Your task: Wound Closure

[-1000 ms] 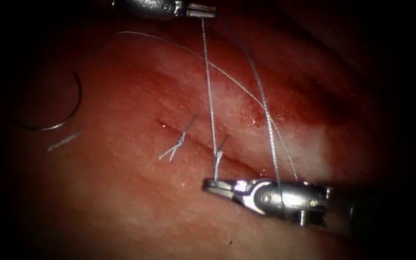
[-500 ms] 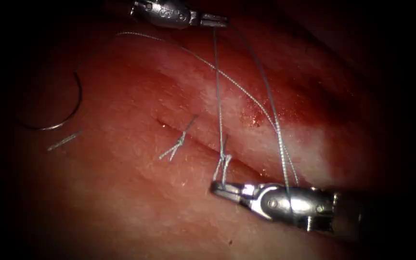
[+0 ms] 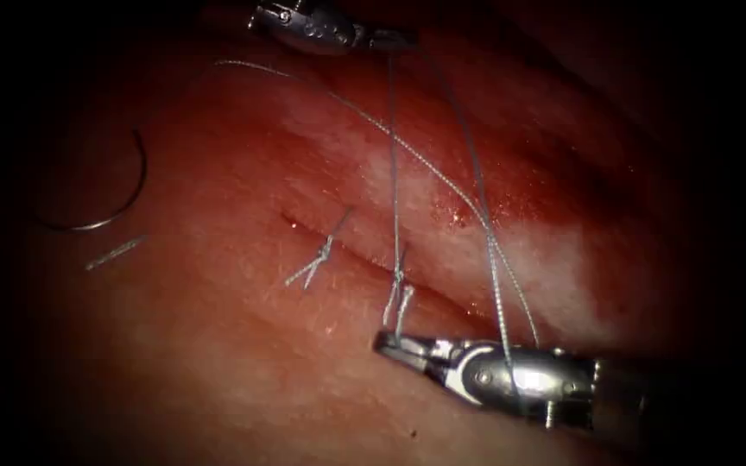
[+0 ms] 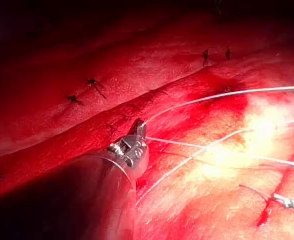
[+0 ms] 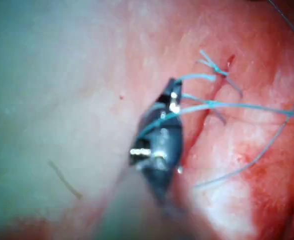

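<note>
The tissue [image 3: 243,371] has a slanted cut [image 3: 356,255] with one tied stitch [image 3: 317,259] and a second knot [image 3: 399,289] further right. At the top, the left tool [image 3: 397,40] is shut on the thread [image 3: 393,155] that rises from that knot; its jaws [image 4: 138,131] show closed on the strand. Just below the knot, the right tool [image 3: 390,343] is shut on the short thread end [image 5: 196,77]. Another strand [image 3: 494,276] crosses over its body. The curved needle [image 3: 123,203] lies free on the tissue, far left of the cut, held by neither tool.
A cut piece of thread [image 3: 114,252] lies below the needle. The long thread [image 3: 321,91] arcs across the upper tissue towards the needle's side. Red fluid [image 3: 459,211] wets the tissue right of the cut. Older stitches [image 4: 82,92] dot a ridge.
The left tool has moved to the right along the top, carrying its strand with it. The right tool has shifted slightly right and down, still on the short end by the knot.
</note>
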`<state>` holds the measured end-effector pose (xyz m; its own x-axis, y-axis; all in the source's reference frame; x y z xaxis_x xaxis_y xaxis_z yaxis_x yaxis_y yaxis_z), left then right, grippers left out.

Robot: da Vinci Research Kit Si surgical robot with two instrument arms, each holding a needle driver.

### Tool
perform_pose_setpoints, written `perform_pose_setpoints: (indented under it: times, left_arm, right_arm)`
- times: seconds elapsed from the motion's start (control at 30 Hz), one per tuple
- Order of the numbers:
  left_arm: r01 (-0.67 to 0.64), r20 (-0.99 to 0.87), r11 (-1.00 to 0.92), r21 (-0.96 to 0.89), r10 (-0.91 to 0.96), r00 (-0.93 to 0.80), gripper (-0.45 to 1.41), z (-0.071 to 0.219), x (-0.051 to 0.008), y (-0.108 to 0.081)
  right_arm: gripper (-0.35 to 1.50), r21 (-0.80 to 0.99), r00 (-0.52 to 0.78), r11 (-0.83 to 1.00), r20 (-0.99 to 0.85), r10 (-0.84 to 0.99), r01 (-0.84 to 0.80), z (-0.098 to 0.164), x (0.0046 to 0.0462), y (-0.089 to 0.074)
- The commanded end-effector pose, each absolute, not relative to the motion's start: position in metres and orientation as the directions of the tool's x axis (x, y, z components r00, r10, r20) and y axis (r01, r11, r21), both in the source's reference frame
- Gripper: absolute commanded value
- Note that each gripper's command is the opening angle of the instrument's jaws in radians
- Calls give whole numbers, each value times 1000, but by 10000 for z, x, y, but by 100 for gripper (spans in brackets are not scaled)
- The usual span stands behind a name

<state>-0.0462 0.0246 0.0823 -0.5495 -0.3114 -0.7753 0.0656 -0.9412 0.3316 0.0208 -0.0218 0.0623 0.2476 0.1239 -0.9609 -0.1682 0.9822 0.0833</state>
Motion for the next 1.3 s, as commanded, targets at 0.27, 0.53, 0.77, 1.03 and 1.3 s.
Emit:
perform_pose_setpoints:
  times: [0.27,0.53,0.77,1.03,1.3]
  left_arm:
    - [59,-745,-932,357,-322,-584,-45,834,-467,250]
    - [77,-759,-933,353,-333,-560,-45,836,-467,241]
    - [96,-818,-944,315,-322,-478,-45,802,-470,224]
    - [11,-936,-980,200,-195,-293,-45,715,-458,209]
    - [-7,-977,-992,125,-122,-174,-45,629,-447,192]
  right_arm:
    - [-35,86,251,984,-960,123,-155,622,217,-235]
    - [-35,87,259,983,-958,127,-161,618,219,-224]
    - [121,245,217,924,-924,314,-292,608,208,-201]
    - [148,314,206,872,-889,409,-376,597,186,-193]
    - [128,559,102,707,-749,655,-433,587,162,-167]
